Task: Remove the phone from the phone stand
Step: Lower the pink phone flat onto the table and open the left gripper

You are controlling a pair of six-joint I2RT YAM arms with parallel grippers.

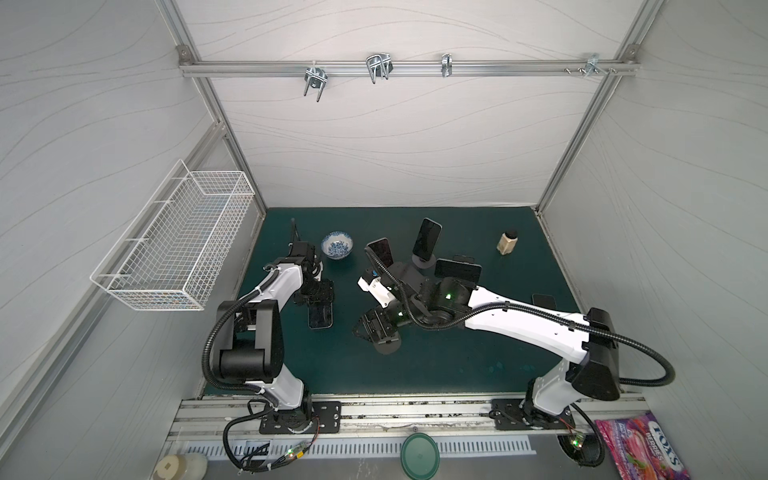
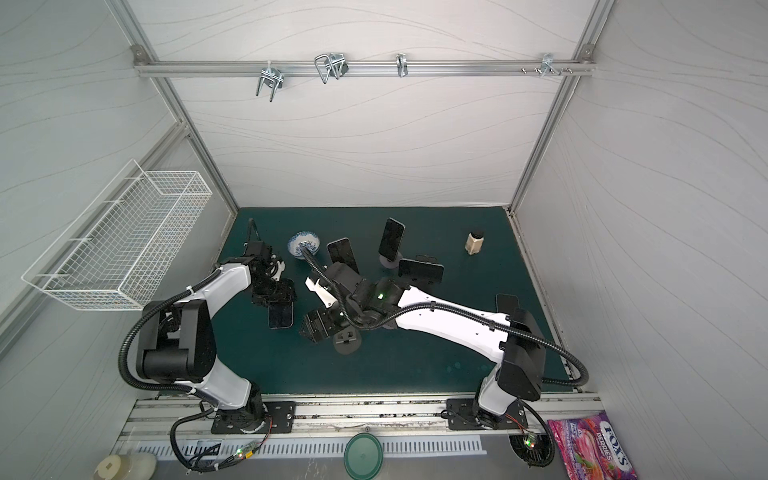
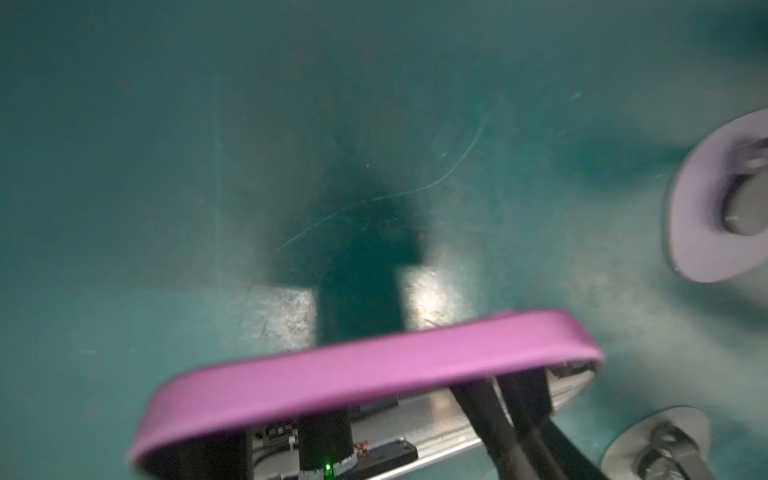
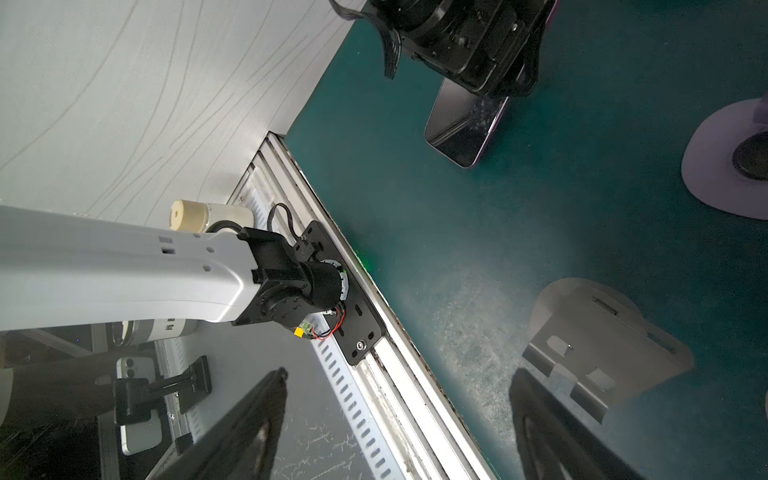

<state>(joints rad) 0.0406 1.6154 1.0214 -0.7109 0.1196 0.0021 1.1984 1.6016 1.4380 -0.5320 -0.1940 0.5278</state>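
Observation:
A phone (image 1: 321,315) in a purple case hangs tilted over the green mat, left of centre, with my left gripper (image 1: 313,297) shut on its upper end. The left wrist view shows its purple edge (image 3: 365,374), and the right wrist view shows its dark screen (image 4: 465,124) below the left gripper (image 4: 494,79). An empty grey phone stand (image 1: 386,345) sits on the mat to the right of the phone. My right gripper (image 1: 370,330) hovers at that stand (image 4: 602,345). Its fingers (image 4: 253,424) are spread wide with nothing between them.
Three more phones on stands (image 1: 426,239) cluster behind the right arm, and another phone (image 1: 543,300) lies flat at the right. A blue-patterned bowl (image 1: 337,245), a small bottle (image 1: 507,242) and a wire basket (image 1: 174,245) on the left wall are also in view.

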